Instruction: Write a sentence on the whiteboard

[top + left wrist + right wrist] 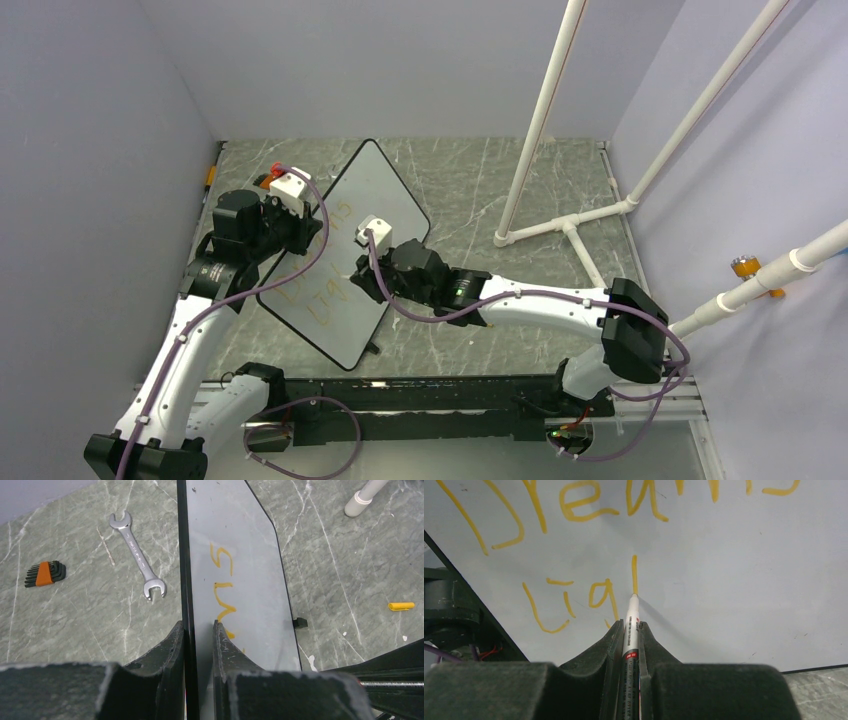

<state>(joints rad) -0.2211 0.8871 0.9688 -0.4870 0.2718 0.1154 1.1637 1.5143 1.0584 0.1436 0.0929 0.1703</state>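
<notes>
Legibly, orange sentence (634,572) "Dreams / Lig" on whiteboard (734,580)

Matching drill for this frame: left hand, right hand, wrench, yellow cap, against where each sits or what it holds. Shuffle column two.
1. left hand
2. right hand
3. wrench
4. yellow cap

A. on the table near the hex keys
B. shut on the marker, tip on the whiteboard
C. on the table, across the whiteboard from the wrench
D. clamped on the whiteboard edge

Pairs: 1-D, 2-B, 3-A, 4-C

Marbled table (75,635): wrench (137,555), hex keys (45,574)
</notes>
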